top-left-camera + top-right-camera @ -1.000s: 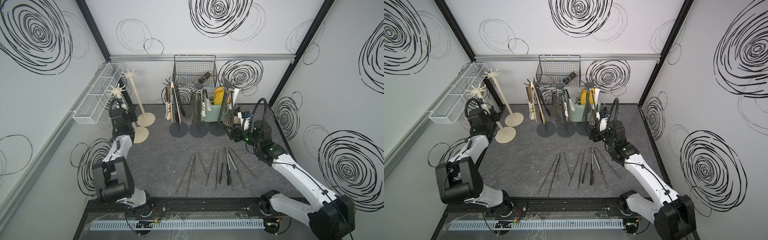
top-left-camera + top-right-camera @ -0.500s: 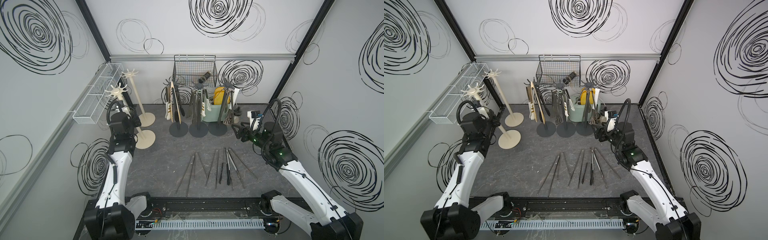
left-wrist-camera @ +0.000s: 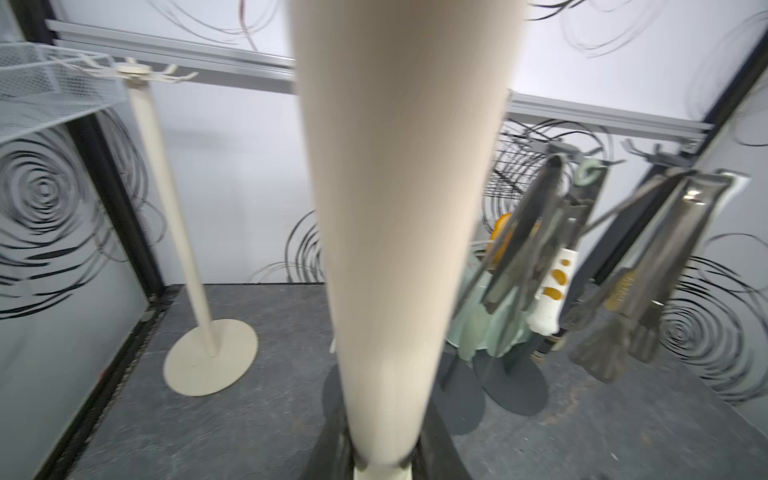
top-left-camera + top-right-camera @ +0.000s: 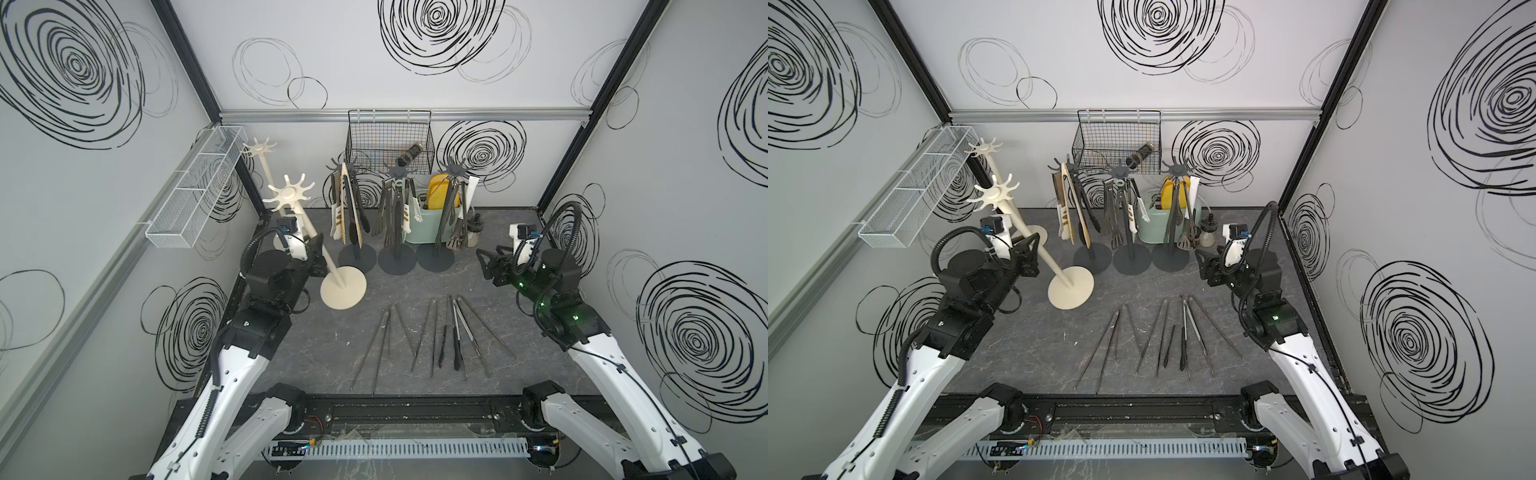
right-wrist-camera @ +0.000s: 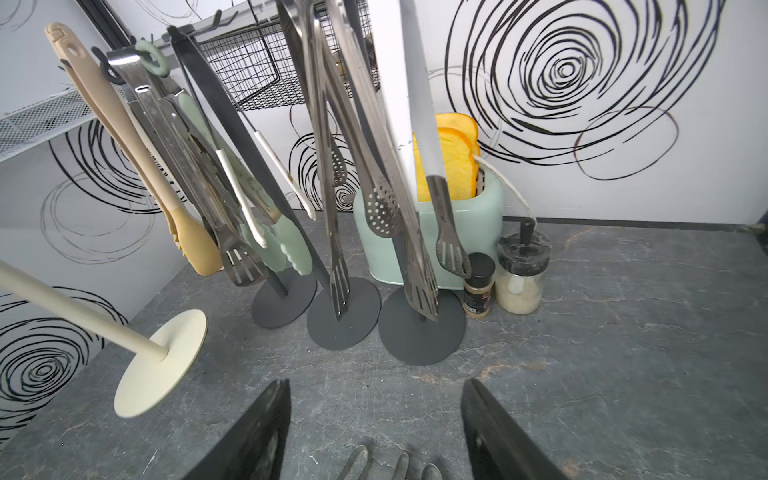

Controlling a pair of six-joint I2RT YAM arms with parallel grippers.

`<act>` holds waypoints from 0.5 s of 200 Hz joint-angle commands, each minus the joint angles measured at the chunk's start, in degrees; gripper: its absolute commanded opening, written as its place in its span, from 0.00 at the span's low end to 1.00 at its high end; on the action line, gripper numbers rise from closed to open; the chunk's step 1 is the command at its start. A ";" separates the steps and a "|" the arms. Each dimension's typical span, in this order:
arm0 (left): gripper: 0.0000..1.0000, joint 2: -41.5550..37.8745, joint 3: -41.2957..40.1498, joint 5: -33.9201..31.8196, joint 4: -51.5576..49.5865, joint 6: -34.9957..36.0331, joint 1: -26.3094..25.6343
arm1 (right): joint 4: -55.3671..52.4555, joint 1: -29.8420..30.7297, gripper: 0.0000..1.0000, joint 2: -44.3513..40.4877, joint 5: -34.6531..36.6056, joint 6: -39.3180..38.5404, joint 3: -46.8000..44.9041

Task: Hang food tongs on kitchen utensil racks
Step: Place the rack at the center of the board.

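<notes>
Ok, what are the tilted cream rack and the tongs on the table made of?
The tilted cream rack: matte, even cream, painted metal or plastic, can't tell. The tongs on the table: likely steel by their dull grey sheen, some black-tipped.
</notes>
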 commanded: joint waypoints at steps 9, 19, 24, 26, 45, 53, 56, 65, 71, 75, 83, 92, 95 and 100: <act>0.00 0.60 1.01 -5.40 15.46 -2.11 -10.72 | -2.25 -1.19 0.67 -1.70 1.74 -0.69 0.11; 0.00 2.42 1.30 -7.27 17.29 -0.99 -15.00 | -2.27 -1.50 0.67 -2.07 1.98 -0.83 -0.14; 0.00 3.36 1.53 -8.17 18.20 -0.41 -16.99 | -2.31 -1.71 0.67 -2.29 2.08 -0.83 -0.25; 0.00 3.69 1.62 -8.45 18.57 -0.19 -17.65 | -2.33 -1.80 0.67 -2.33 2.11 -0.89 -0.29; 0.00 8.41 2.49 -10.54 22.81 1.41 -23.43 | -2.30 -2.63 0.67 -2.76 2.03 -1.03 -0.83; 0.00 10.57 3.09 -11.04 24.53 2.21 -25.31 | -2.31 -2.97 0.67 -2.87 1.94 -1.02 -0.93; 0.00 11.69 3.39 -11.21 25.16 2.55 -25.84 | -2.28 -3.06 0.67 -2.94 1.86 -1.14 -0.99; 0.00 14.62 4.42 -11.46 26.72 3.32 -27.22 | -2.31 -3.39 0.67 -3.04 1.76 -1.15 -1.15; 0.00 16.58 5.24 -11.23 27.99 3.79 -27.87 | -2.27 -3.62 0.67 -3.13 1.66 -1.18 -1.32; 0.00 17.87 5.76 -11.12 28.83 4.30 -28.22 | -2.33 -3.74 0.67 -3.22 1.67 -1.28 -1.36; 0.00 20.78 6.87 -11.01 30.55 5.06 -28.79 | -2.37 -3.92 0.67 -3.40 1.68 -1.51 -1.50; 0.00 23.46 8.61 -10.68 31.81 5.68 -29.04 | -2.57 -4.22 0.67 -3.66 1.84 -1.70 -1.69; 0.00 24.44 9.31 -10.59 32.12 5.95 -29.12 | -2.66 -4.23 0.67 -3.79 1.96 -1.75 -1.71; 0.00 25.80 10.31 -10.61 32.49 6.43 -29.16 | -2.78 -4.28 0.67 -3.92 2.14 -1.84 -1.80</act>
